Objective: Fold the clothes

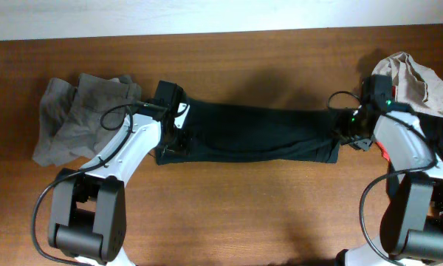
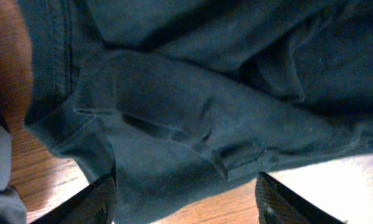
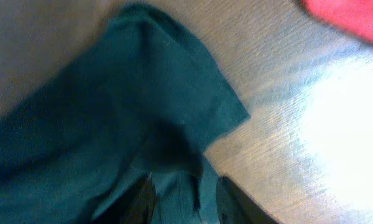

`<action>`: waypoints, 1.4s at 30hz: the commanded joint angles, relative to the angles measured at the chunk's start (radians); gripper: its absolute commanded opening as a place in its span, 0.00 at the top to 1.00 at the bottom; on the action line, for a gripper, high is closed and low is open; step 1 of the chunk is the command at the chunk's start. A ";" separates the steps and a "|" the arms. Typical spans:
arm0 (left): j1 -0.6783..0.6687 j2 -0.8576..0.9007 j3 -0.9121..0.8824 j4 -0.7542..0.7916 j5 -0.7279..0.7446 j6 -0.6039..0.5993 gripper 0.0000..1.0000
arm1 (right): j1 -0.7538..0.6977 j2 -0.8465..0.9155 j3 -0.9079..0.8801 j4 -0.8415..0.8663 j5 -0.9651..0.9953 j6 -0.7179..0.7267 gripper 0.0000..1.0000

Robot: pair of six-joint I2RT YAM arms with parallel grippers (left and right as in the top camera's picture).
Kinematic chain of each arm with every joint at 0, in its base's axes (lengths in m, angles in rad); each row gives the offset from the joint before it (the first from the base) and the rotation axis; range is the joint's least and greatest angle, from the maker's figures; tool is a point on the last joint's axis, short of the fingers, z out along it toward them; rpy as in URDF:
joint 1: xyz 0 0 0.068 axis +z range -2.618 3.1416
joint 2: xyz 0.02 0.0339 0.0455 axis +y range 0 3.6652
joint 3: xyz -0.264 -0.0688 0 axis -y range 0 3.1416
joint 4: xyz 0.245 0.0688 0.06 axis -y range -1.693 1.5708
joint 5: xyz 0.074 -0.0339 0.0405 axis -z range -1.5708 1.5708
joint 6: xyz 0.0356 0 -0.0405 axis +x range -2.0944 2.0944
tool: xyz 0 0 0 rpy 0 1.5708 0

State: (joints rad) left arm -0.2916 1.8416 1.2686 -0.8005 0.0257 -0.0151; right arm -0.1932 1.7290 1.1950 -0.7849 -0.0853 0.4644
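Note:
The black T-shirt (image 1: 251, 133) lies as a long folded band across the middle of the table. My left gripper (image 1: 173, 131) hangs over its left end. In the left wrist view the left gripper (image 2: 186, 208) is open, its fingers (image 2: 93, 205) wide apart, with the hemmed black fabric (image 2: 174, 124) lying below and between them. My right gripper (image 1: 345, 131) is at the shirt's right end. In the blurred right wrist view the right gripper (image 3: 186, 202) stands partly open, with a fold of the dark fabric (image 3: 143, 112) lying loosely between its fingers.
Grey trousers (image 1: 81, 118) lie crumpled at the left. A beige piece (image 1: 417, 77) is heaped at the back right, with a red piece (image 1: 385, 153) beside the right arm, also seen as a red patch (image 3: 354, 18). Bare wood shows in front of the shirt.

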 commanded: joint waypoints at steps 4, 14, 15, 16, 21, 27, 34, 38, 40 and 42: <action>-0.001 0.011 0.021 -0.024 0.008 0.122 0.28 | 0.070 -0.035 0.185 -0.193 -0.090 -0.291 0.61; 0.022 0.006 0.163 -0.169 -0.019 0.063 0.29 | 0.351 -0.034 0.200 -0.241 -0.219 -0.647 0.57; 0.031 0.003 0.195 -0.194 -0.023 0.050 0.28 | 0.385 -0.034 0.200 -0.232 -0.219 -0.676 0.56; 0.042 -0.002 0.227 -0.217 -0.023 0.041 0.28 | 0.413 -0.034 0.200 -0.222 -0.219 -0.698 0.55; 0.087 -0.015 0.393 -0.326 -0.023 0.026 0.27 | 0.556 -0.025 0.200 -0.159 -0.214 -0.830 0.50; 0.108 -0.015 0.516 -0.405 -0.021 -0.015 0.23 | 0.671 0.064 0.200 -0.112 -0.081 -0.898 0.47; 0.130 -0.015 0.658 -0.476 -0.007 -0.026 0.22 | 0.760 0.184 0.200 -0.084 -0.071 -0.980 0.46; 0.142 -0.015 0.727 -0.501 -0.003 -0.027 0.21 | 0.822 0.200 0.200 -0.018 0.000 -0.985 0.44; 0.147 -0.016 0.754 -0.513 -0.003 -0.026 0.21 | 0.844 0.207 0.200 0.024 0.047 -0.985 0.41; 0.151 -0.016 0.778 -0.528 -0.004 -0.026 0.19 | 0.854 0.224 0.200 0.058 0.074 -0.985 0.39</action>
State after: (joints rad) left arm -0.1493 1.8416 2.0003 -1.3109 0.0113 -0.0277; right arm 0.6418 1.9297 1.3830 -0.7544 -0.0921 -0.5045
